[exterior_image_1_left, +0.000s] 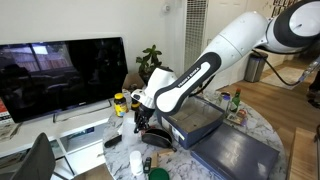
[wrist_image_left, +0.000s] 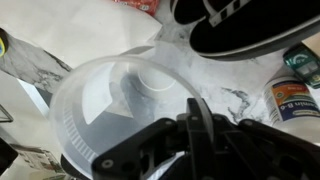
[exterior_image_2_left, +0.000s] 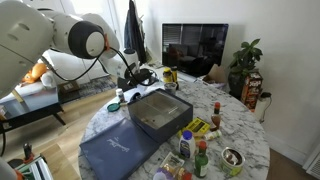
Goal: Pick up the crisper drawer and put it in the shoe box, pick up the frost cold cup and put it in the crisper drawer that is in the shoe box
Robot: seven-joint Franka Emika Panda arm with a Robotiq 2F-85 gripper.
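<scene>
The frost cold cup (wrist_image_left: 125, 95) fills the wrist view, seen from above on the marble table, whitish with a round rim. My gripper (wrist_image_left: 195, 125) has its fingers closed over the cup's near rim wall. In both exterior views the gripper (exterior_image_1_left: 141, 120) (exterior_image_2_left: 128, 86) is low over the table, beside the shoe box, and the cup can be made out in the first but is hard to see in the second. The shoe box (exterior_image_1_left: 196, 124) (exterior_image_2_left: 158, 112) is a blue-grey bin in the middle of the table. A clear tray, the crisper drawer (exterior_image_2_left: 160, 108), seems to sit inside it; I cannot tell for sure.
A flat blue-grey lid slab (exterior_image_1_left: 237, 156) (exterior_image_2_left: 118, 150) lies next to the bin. Several bottles (exterior_image_2_left: 196, 150) and a bowl (exterior_image_2_left: 232, 158) stand near the table edge. A black round object (wrist_image_left: 235, 25) and a labelled bottle (wrist_image_left: 292, 98) lie close to the cup.
</scene>
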